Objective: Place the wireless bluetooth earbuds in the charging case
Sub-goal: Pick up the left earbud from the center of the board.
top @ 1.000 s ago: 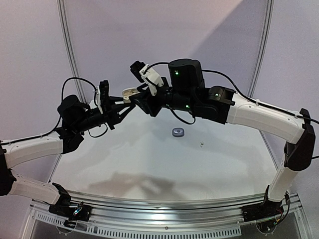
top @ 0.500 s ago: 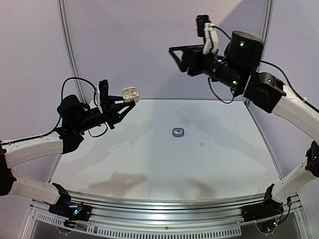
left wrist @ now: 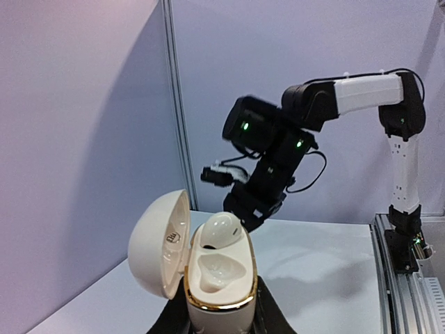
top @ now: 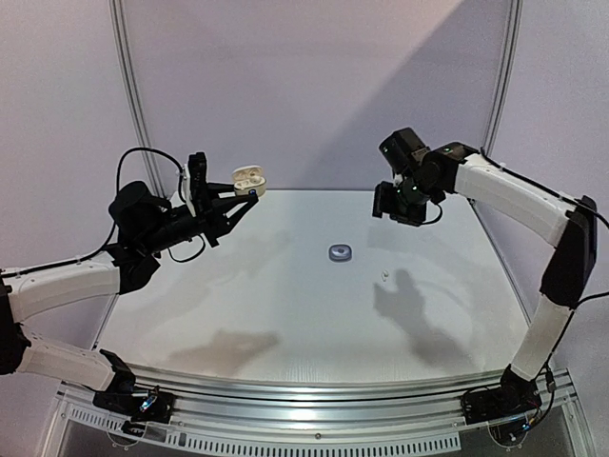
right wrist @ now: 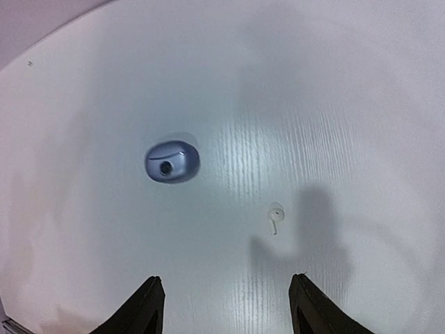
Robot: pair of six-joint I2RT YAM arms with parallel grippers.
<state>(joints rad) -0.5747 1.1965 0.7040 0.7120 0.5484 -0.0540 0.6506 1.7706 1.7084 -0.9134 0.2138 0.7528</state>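
My left gripper (top: 238, 197) is shut on an open white charging case (top: 249, 177), held upright high above the table's left side. In the left wrist view the case (left wrist: 219, 278) has its lid (left wrist: 156, 243) swung open to the left. One white earbud (left wrist: 221, 229) sits in the far socket and the near socket is empty. A second white earbud (top: 383, 276) lies on the table right of centre. My right gripper (top: 393, 211) is open and empty, pointing down, above and behind that earbud (right wrist: 276, 212). No dark earbuds are in view.
A closed grey-blue pebble-like case (top: 340, 252) lies at the table's centre, left of the loose earbud; it also shows in the right wrist view (right wrist: 172, 161). Purple walls enclose the back and sides. The right arm (left wrist: 268, 149) shows beyond the held case.
My right gripper left the held case, swung up high, then came down over the table's right side above the loose earbud. The left arm and case have not moved.
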